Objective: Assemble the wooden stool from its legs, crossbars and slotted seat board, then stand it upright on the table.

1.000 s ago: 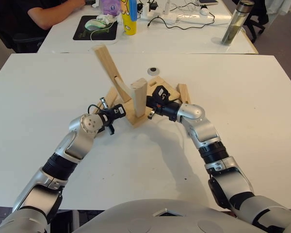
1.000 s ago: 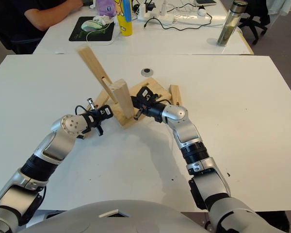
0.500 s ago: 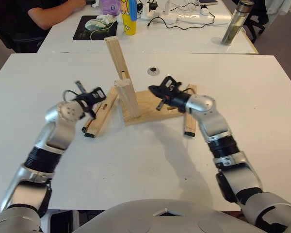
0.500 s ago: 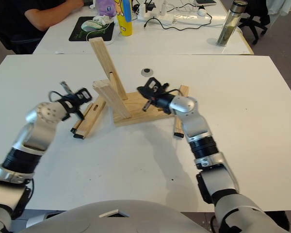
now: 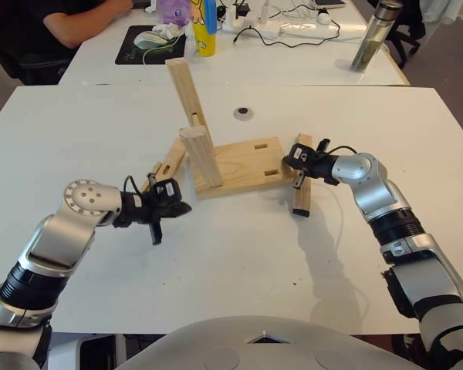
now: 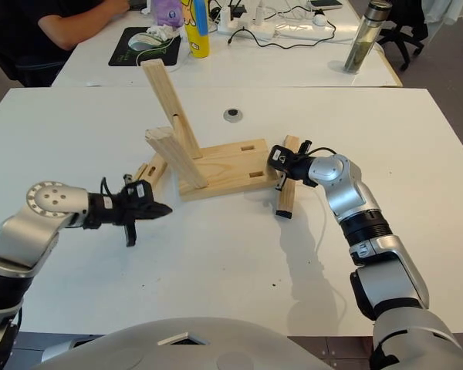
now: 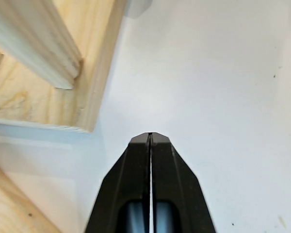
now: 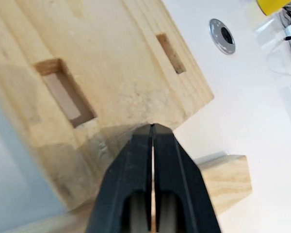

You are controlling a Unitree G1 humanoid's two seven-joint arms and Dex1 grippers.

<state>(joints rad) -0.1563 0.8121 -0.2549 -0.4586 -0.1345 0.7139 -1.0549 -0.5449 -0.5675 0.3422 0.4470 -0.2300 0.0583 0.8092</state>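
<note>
Slotted seat board point(image 5: 243, 163) flat on white bench point(image 5: 370, 108), about centre. Two legs plugged into its left side: tall leg point(image 5: 186, 91) on far-left corner, leaning left; another tall leg point(image 5: 204, 157) at near-left corner, also tilted. Two empty slots on right half of board. Loose leg point(image 5: 301, 196) flat on bench just right of board, running near to far. More loose wooden pieces point(image 5: 172, 156) just left of board, partly hidden behind near-left leg. Left gripper point(image 5: 181, 208) low over bare bench, near-left of board corner, fingers point(image 7: 136, 160) pressed together, nothing held. Right gripper point(image 5: 292, 159) at board's right edge, above loose leg, fingers point(image 8: 136, 165) together, empty; contact with board unclear. Round grommet point(image 5: 243, 114) in bench beyond board.
</note>
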